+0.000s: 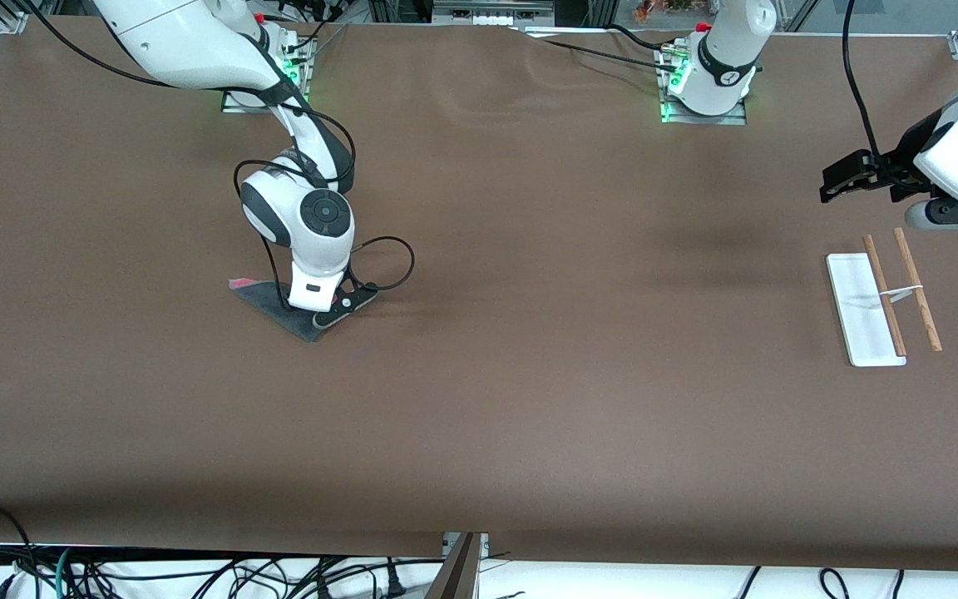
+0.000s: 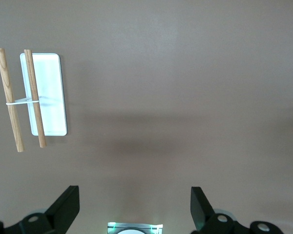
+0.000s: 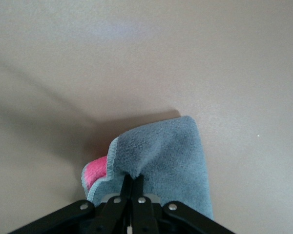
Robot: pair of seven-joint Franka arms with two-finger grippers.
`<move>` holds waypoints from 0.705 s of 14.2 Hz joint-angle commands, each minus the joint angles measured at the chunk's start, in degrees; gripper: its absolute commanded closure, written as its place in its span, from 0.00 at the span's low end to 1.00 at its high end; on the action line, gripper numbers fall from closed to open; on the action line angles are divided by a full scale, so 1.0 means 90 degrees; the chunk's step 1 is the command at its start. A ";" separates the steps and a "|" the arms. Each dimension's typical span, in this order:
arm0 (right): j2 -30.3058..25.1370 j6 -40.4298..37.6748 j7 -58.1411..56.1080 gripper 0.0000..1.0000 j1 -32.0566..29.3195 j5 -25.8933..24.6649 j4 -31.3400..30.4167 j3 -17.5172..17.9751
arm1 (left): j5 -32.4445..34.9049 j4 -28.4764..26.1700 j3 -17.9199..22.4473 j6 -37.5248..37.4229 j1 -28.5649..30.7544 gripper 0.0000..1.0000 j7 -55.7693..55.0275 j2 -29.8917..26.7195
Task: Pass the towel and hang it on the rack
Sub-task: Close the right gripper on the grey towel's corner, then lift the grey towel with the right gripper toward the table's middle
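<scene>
The right gripper (image 3: 132, 181) is down on the surface (image 1: 529, 374) toward the right arm's end, its two fingers pressed together on a pinched fold of the towel (image 3: 166, 156). In the right wrist view the cloth bunches up between the fingers, grey side out, with a flash of pink underside and pale trim showing just beside the pinch. The rest of the towel (image 1: 279, 304) lies flat under and around the gripper.

The towel looks light, soft and floppy, so it will likely droop and swing from whatever point is held and give no resistance. A pinch near an edge or corner, as here, should let most of the cloth hang free below, which leaves a loose end for the other arm to take at the handover and later to drape over a rod. The pile looks grippy rather than slick, yet a thin pinch could slide out if tugged.

Well apart from it, the left gripper (image 2: 135, 207) hangs over bare surface with its fingers spread wide and nothing between them, waiting. The rack (image 1: 882, 304) stands just beside and below it, near the left arm's end, its two wooden rods (image 2: 22, 100) bare.
</scene>
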 commanded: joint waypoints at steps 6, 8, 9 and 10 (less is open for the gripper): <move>-0.0510 -0.0241 0.0227 1.00 -0.0042 -0.0004 0.0382 0.0018 | 0.0087 0.0054 -0.0002 -0.0040 0.0000 0.00 0.0052 -0.0053; -0.0726 -0.1147 0.0217 1.00 -0.0032 0.0210 0.0966 0.0212 | 0.0068 0.0141 0.0018 -0.0040 0.0106 0.00 0.0061 -0.0053; -0.0775 -0.1625 0.0227 1.00 -0.0042 0.0588 0.1365 0.0426 | 0.0067 0.0142 0.0018 -0.0060 0.0146 0.00 0.0071 -0.0053; -0.0775 -0.2075 0.0227 1.00 -0.0042 0.0979 0.1795 0.0506 | 0.0067 0.0123 0.0018 -0.0098 0.0156 0.00 0.0120 -0.0063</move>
